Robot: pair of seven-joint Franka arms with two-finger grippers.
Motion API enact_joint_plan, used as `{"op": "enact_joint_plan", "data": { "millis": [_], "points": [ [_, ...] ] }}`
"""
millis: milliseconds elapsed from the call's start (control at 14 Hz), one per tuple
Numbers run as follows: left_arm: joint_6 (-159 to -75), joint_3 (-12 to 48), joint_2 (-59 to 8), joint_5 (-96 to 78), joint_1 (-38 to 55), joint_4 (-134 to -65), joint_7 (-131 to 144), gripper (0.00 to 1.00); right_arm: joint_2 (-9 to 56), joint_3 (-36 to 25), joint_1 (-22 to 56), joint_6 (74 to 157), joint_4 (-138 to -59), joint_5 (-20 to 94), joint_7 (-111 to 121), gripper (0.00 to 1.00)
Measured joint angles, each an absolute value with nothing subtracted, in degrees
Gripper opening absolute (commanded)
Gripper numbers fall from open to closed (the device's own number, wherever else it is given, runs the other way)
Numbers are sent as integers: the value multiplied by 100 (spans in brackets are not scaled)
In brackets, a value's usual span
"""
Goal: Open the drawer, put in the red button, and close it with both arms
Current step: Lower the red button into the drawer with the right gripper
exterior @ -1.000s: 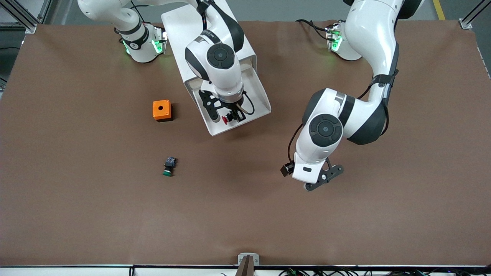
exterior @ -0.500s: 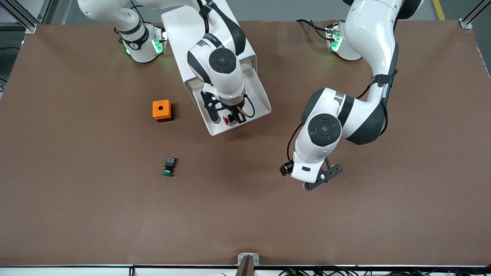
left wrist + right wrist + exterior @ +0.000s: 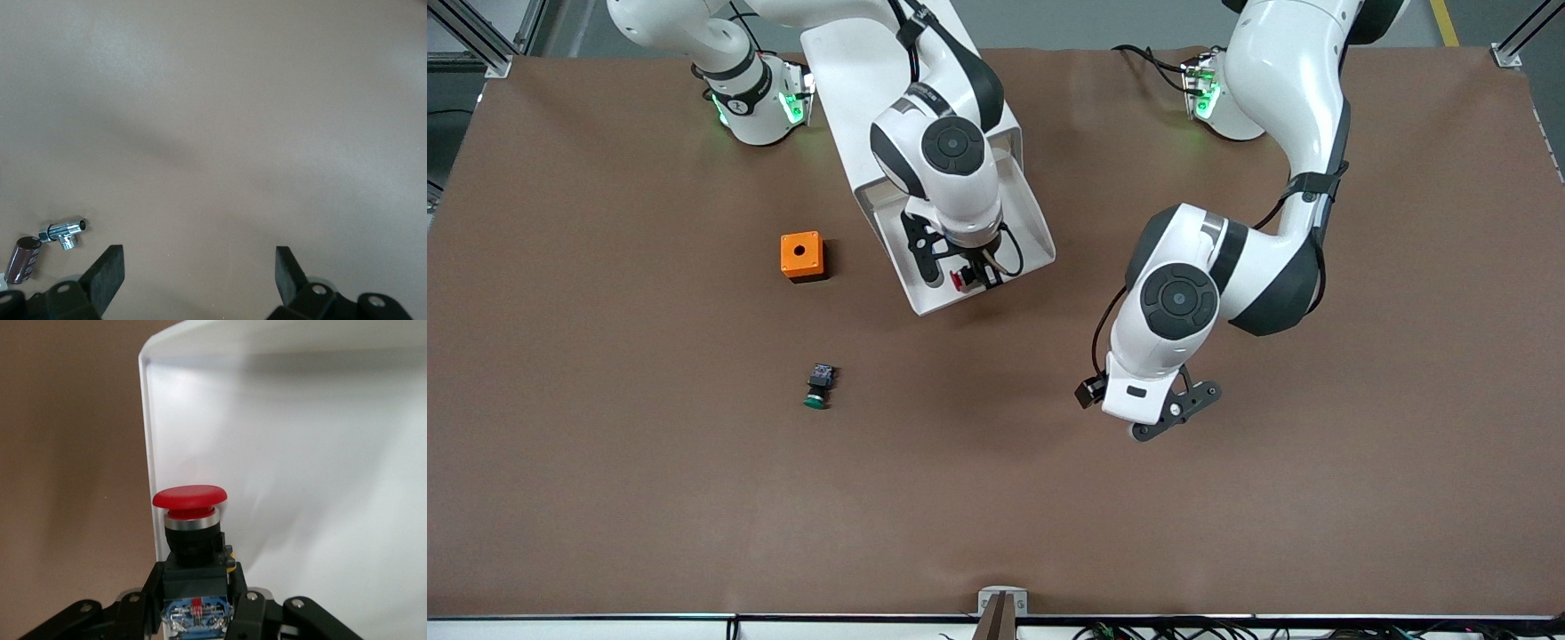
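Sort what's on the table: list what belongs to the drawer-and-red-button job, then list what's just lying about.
Part of the job:
- drawer, pulled open from the cabinet
- red button, held by the right gripper over the drawer
- left gripper, open, waiting over bare table

Lying about:
- green button
- orange box
- small metal fitting
- dark cylinder beside the fitting

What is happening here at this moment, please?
The right gripper is shut on the red button and holds it over the open drawer, which is pulled out of the white cabinet. The button is not yet set down inside. The left gripper waits, open and empty, above bare table toward the left arm's end. A green button and an orange box lie untouched on the table.
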State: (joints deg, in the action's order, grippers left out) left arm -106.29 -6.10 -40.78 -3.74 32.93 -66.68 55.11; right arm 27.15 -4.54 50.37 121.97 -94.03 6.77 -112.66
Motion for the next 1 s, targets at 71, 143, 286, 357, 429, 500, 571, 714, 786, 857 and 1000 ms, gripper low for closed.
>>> {"op": "enact_joint_plan", "data": {
  "millis": [71,143,286,357,429,500,571,714,786,857,1000],
  "points": [
    [-10629,-610,-4078,-374,3293,-6668,5511,99,2725,-454,5057,12196,-9395,678,-11308,0],
    [-10629,-610,-4078,-374,3293,-6668,5511,99,2729,-453,5079,12194,-9391,680,-11330,0],
    [-10629,-610,-4078,-374,3293,-6668,5511,99,2730,-453,5104,12188,-9387,683,-11357,0],
    [-10629,-610,-4078,-374,3293,-6668,5511,99,2730,-454,5105,12186,-9385,686,-11372,0],
    [-10629,-610,-4078,-374,3293,-6668,5511,99,2730,-454,5105,12185,-9384,687,-11401,0],
    [-10629,-610,-4078,-374,3293,-6668,5511,99,2730,-454,5105,12184,-9382,688,-11427,0],
    [-10629,-610,-4078,-374,3293,-6668,5511,99,2731,-454,5105,12182,-9381,690,-11440,0],
    [-10629,-610,-4078,-374,3293,-6668,5511,99,2734,-453,5111,12166,-9381,695,-11448,0],
    [-10629,-610,-4078,-374,3293,-6668,5511,99,2734,-453,5117,12162,-9379,697,-11451,0],
    [-10629,-610,-4078,-374,3293,-6668,5511,99,2734,-453,5123,12160,-9378,698,-11453,1],
    [-10629,-605,-4078,-374,3294,-6668,5511,99,2736,-453,5126,12156,-9377,702,-11456,16]
  ]
}}
